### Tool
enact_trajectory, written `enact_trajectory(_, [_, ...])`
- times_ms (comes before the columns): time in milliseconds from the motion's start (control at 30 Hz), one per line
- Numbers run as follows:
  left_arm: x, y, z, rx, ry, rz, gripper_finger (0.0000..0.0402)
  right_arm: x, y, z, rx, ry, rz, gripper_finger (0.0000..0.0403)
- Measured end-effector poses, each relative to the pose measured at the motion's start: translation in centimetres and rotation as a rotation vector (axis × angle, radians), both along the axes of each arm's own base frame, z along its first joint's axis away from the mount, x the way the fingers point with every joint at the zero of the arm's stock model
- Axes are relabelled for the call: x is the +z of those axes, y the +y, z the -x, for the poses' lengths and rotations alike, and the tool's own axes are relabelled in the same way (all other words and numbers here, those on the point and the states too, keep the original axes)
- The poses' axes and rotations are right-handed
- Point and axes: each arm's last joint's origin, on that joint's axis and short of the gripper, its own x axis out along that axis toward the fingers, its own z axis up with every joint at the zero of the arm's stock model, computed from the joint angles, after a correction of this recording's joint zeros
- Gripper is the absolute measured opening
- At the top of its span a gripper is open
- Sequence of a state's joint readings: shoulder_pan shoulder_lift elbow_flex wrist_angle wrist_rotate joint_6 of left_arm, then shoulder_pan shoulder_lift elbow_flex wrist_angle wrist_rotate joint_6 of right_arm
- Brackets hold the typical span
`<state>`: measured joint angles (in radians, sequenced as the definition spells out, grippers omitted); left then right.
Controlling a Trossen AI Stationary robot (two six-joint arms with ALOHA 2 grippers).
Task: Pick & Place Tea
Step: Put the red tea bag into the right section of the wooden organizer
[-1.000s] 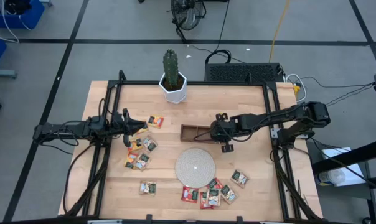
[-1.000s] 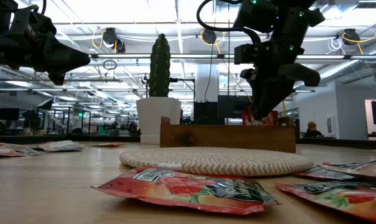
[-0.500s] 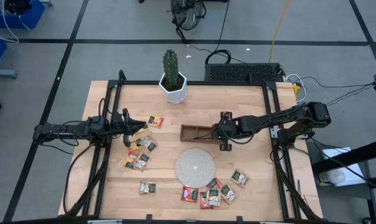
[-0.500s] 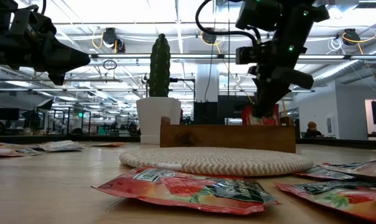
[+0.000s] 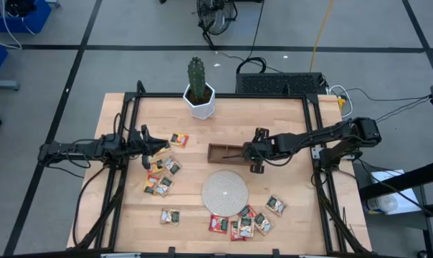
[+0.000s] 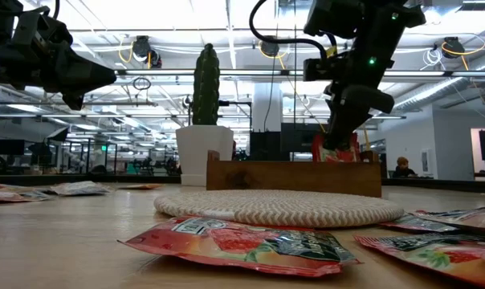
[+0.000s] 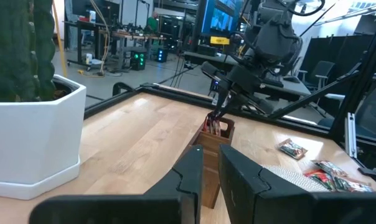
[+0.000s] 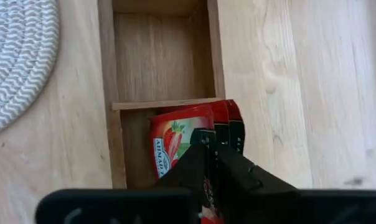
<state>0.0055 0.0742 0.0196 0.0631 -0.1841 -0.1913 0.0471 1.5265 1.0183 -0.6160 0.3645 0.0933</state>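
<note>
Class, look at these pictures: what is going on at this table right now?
A two-armed robot is sorting tea sachets into a wooden tray. The right gripper is over the tray's end compartment, its fingers closed around red sachets standing upright there. The middle compartment seen beside them holds nothing. The left gripper waits, slightly open and holding nothing, above the loose sachets on its side of the table. More sachets lie near the woven disc, beyond which stands a potted cactus.

Grey tiled floor (image 5: 73,79), bright ceiling lights (image 6: 146,16), distant workstations (image 6: 130,160)
</note>
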Motion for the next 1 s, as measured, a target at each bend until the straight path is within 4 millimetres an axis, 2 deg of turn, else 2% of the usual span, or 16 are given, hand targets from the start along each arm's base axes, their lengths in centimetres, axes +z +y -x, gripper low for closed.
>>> enact_trajectory(467, [0.0,0.0,0.0,0.0,0.0,0.0,0.0051,0.4,0.4,-0.9,0.019,-0.106,0.001,0.013])
enact_trajectory(733, [0.0,0.0,0.0,0.0,0.0,0.0,0.0051,0.6,4.9,-0.8,0.177,-0.139,-0.02,0.0154])
enact_trajectory(1000, [0.0,0.0,0.0,0.0,-0.001,0.0,0.0051,-0.3,8.5,-1.5,0.274,-0.204,-0.233,0.0208])
